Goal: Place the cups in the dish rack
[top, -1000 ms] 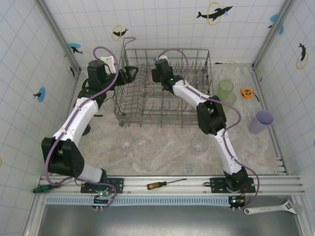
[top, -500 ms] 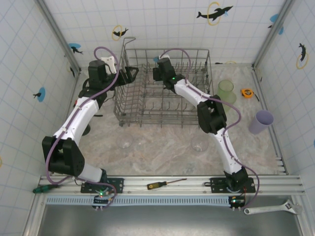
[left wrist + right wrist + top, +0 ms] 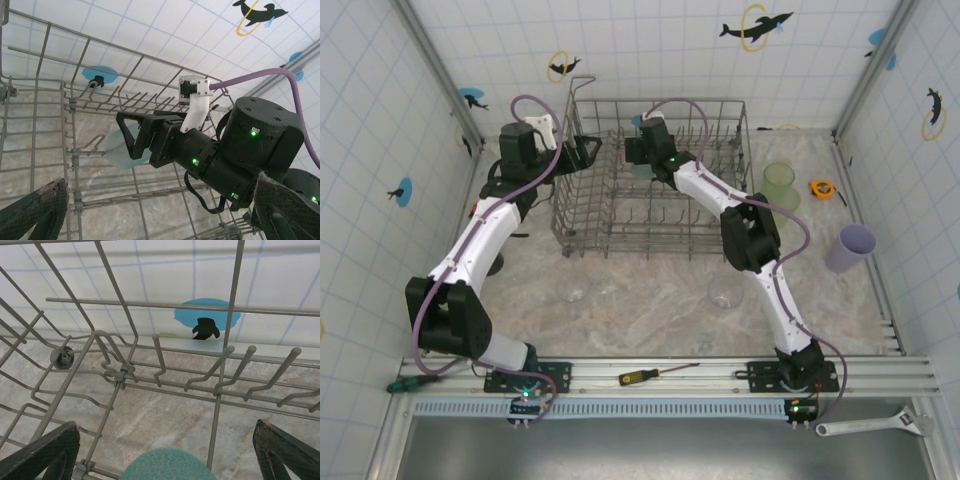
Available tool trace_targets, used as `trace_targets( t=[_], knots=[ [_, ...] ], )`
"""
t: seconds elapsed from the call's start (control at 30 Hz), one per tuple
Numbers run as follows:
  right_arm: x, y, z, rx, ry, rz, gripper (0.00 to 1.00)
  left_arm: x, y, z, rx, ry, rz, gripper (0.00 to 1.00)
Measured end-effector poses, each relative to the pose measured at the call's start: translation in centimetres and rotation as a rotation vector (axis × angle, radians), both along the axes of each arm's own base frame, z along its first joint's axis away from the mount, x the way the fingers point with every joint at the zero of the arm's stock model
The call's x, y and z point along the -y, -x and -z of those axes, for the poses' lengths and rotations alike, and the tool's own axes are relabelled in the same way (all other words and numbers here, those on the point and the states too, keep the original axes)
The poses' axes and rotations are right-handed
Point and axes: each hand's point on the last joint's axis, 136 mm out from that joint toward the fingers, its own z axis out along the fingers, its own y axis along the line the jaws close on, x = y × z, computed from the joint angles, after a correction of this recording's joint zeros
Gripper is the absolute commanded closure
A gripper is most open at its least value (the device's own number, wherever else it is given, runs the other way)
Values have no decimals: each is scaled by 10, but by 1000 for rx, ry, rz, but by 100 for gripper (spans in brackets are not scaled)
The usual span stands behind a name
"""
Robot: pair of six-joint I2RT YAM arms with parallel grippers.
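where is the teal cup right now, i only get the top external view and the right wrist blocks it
Observer: In the dish rack; the right wrist view has the teal cup low between the fingers of the right gripper.
Operator: is it gripped
Observer: No, the jaws are open, with a gap on each side of the cup.
Operator: and the left gripper
Observer: The left gripper is open wide at the rack's side, gripping nothing, per the left wrist view.
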Motion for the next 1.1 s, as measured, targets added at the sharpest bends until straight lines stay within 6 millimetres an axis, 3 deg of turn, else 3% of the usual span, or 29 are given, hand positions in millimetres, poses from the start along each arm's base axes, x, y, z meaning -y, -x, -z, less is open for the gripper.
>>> trace_targets(
  t=[0.23,0.33,0.53,0.8,1.1],
  knots=[
    [1,1,-6,3,-6,4,0,0,0,0,0,0,0,2],
    [3,2,-18,14,-9,9,0,0,0,0,0,-1,-2,2],
    [11,7,-63,62,-26,26,0,-3,-1,0,4,-8,-16,2],
    [31,26,-139,131,-52,62,0,-9,-3,2,0,-27,-57,2],
    [68,49,-186,124,-24,93,0,-14,-3,4,-10,-40,-80,2]
  ],
)
